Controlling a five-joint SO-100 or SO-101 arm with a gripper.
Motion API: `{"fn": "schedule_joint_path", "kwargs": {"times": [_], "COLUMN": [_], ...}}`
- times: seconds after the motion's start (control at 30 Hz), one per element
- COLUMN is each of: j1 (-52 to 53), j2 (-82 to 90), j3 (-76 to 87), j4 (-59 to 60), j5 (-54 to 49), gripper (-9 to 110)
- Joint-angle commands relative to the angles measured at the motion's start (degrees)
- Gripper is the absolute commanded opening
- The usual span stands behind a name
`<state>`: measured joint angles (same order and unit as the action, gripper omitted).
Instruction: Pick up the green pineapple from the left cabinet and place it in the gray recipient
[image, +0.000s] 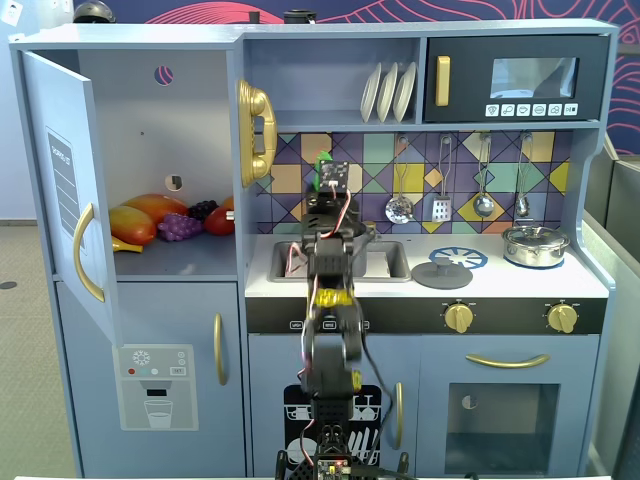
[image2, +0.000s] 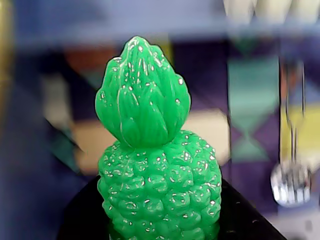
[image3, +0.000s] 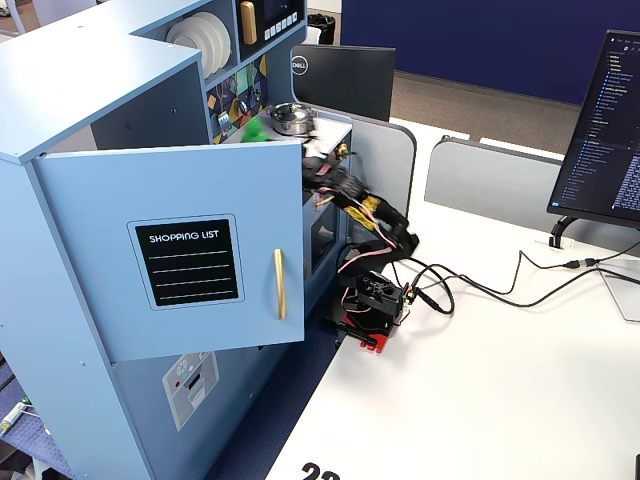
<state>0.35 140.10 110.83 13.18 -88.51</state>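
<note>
Wrist view fills with the green pineapple (image2: 157, 175), upright and clamped in the end effector (image2: 160, 227). Farther off, a fixed view shows it (image: 322, 160) raised above the sink (image: 385, 262), right of the open left cabinet (image: 150, 130).

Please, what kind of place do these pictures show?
Most likely an office or lab: a light-blue toy kitchen stands against a white desk with a computer monitor and grey partitions. The gripper holds the green pineapple.
</note>
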Motion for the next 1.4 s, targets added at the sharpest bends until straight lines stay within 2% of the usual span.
{"fn": "schedule_joint_path", "kwargs": {"times": [0.0,0.27,0.43,0.5,0.63,0.87,1.0,1.13,1.2,1.27,1.37], "j1": [0.88,2.64,3.78,3.87,3.69,1.32,0.88,0.7,1.41,2.29,2.81], "j2": [-9.76,-21.71,-22.15,-20.92,-12.13,16.79,27.69,33.93,35.33,35.77,35.24], "j3": [-8.17,-13.8,-14.33,-14.68,-15.47,-11.51,-3.34,8.7,16.08,23.82,35.07], "j4": [-2.02,-1.14,-0.44,1.14,10.63,59.15,74.88,79.1,77.43,74.88,65.92], "j5": [-2.99,-7.73,-3.16,-2.9,-2.64,0.7,-2.99,-0.62,-0.53,-5.01,-4.39], "gripper": [0,0,36,41,31,18,7,0,0,0,0]}}
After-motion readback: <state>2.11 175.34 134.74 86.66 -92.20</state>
